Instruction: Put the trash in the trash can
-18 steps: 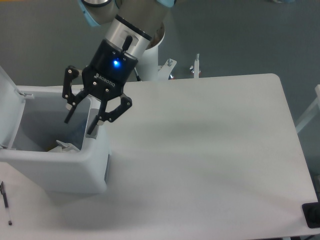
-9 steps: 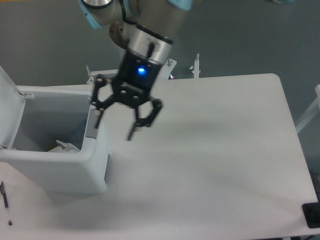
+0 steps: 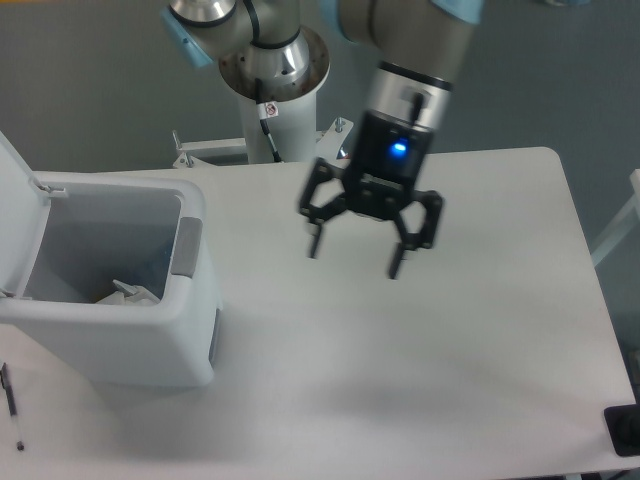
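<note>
The trash can (image 3: pixel 150 335) is a large white boxy bin at the left of the table, lid flipped up at its far left, with a grey panel (image 3: pixel 186 246) on its right rim. Inside it, near the bottom, lies pale clear plastic trash (image 3: pixel 125 293), only partly visible. My gripper (image 3: pixel 354 256) hangs over the middle of the table, well to the right of the bin, open, with nothing between its fingers.
A thin black pen (image 3: pixel 10 398) lies at the table's front left corner. A dark object (image 3: pixel 624 430) sits at the front right edge. The robot's base column (image 3: pixel 272 110) stands behind the table.
The gripper has swung from above the bin's right rim to over the middle of the table, staying open and empty.
</note>
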Robot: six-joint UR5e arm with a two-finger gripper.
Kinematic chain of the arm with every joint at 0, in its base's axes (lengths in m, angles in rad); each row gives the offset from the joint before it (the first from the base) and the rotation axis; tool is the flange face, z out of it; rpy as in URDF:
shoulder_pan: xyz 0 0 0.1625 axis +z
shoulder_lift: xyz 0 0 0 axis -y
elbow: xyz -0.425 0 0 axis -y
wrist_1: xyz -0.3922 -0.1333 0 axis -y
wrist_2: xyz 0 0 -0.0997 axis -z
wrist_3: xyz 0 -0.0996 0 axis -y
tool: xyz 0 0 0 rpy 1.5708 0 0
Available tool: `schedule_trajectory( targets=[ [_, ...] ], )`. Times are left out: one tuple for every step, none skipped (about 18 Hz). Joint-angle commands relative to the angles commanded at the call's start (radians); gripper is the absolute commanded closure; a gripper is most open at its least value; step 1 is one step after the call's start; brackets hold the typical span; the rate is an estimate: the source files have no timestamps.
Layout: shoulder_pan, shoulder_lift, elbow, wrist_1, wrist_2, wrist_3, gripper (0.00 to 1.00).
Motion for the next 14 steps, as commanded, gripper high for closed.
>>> schedule_trajectory(
  targets=[
    [0.008,-0.006,-0.002,0.0,0.008,0.008,0.0],
    [0.011,-0.024,0.0,0.0,0.021,0.017,0.0],
    [0.014,-0.038,0.002,0.005,0.037,0.038,0.0],
    [0.023,-0.052,0.008,0.006,0.044,0.07,0.0],
    [0.041,-0.064,0.014,0.005,0.046,0.107,0.0],
    [0.06,-0.069,0.018,0.005,0.046,0.138,0.0],
    [0.074,-0.078,0.024,0.005,0.046,0.17,0.0],
    [0.089,-0.084,0.035,0.0,0.046,0.199,0.0],
    [0.095,-0.092,0.047,-0.003,0.049,0.224,0.0],
    [0.095,-0.101,0.06,-0.005,0.055,0.25,0.0],
    [0.095,-0.11,0.078,-0.008,0.078,0.278,0.0],
    [0.097,-0.12,0.098,-0.012,0.107,0.311,0.0],
    [0.097,-0.132,0.122,-0.034,0.136,0.342,0.0],
    [0.097,-0.143,0.142,-0.067,0.162,0.363,0.0]
  ],
)
